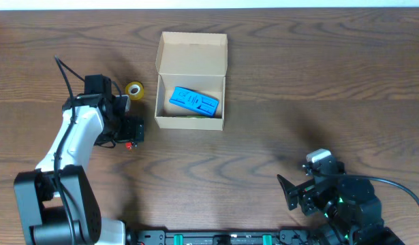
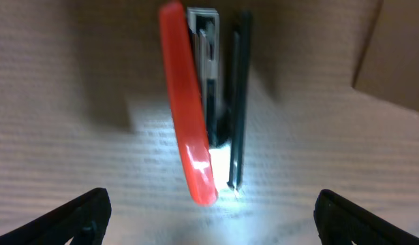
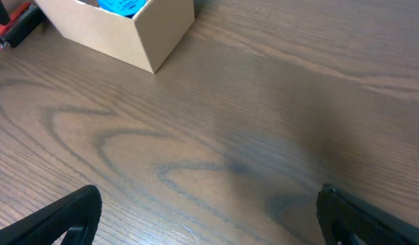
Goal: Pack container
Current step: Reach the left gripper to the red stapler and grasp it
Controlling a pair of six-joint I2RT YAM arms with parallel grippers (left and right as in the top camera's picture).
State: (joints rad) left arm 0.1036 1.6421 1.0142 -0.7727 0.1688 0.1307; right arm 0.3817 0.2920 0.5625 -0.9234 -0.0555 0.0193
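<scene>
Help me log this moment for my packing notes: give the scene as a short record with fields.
container: cardboard box, flap lid open
inside box: blue plastic item
outside box: red stapler and yellow tape roll, both on the table to the box's left in the overhead view
left gripper: open, fingers wide on either side of the stapler, not touching it
right gripper: open, holding nothing, over bare wooden table

Red stapler (image 2: pixel 186 102) on wooden table (image 2: pixel 66 146)
</scene>
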